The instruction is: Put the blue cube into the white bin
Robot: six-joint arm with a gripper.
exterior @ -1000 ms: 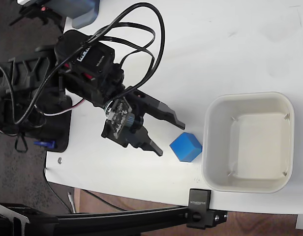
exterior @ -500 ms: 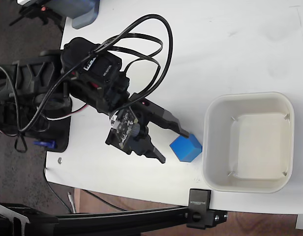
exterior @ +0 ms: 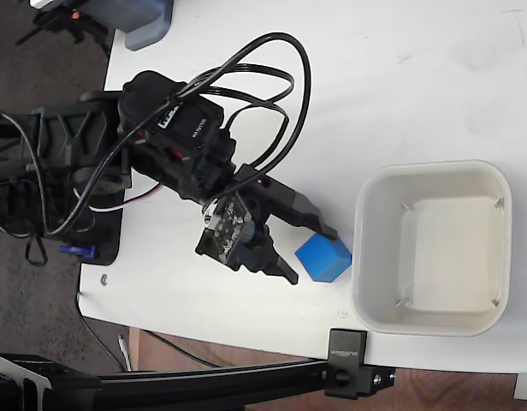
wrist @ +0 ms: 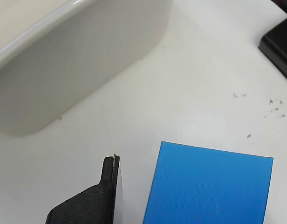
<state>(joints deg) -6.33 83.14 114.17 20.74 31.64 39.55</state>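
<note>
The blue cube rests on the white table just left of the white bin, close to its wall. My gripper is open, its two black fingers reaching from the left. One fingertip sits at the cube's upper edge and the other below its left corner, so the cube's near side lies between them. In the wrist view the blue cube fills the lower right, one finger stands apart to its left, and the white bin rises behind. The second finger is out of that view.
A black clamp grips the table's lower edge below the bin. A grey-blue object lies at the top left corner. The arm's base and cables crowd the left side. A black block shows at the wrist view's right edge.
The gripper has advanced to the right, from standing short of the cube to having its open fingers on either side of the cube's near end. Cube and bin have not moved.
</note>
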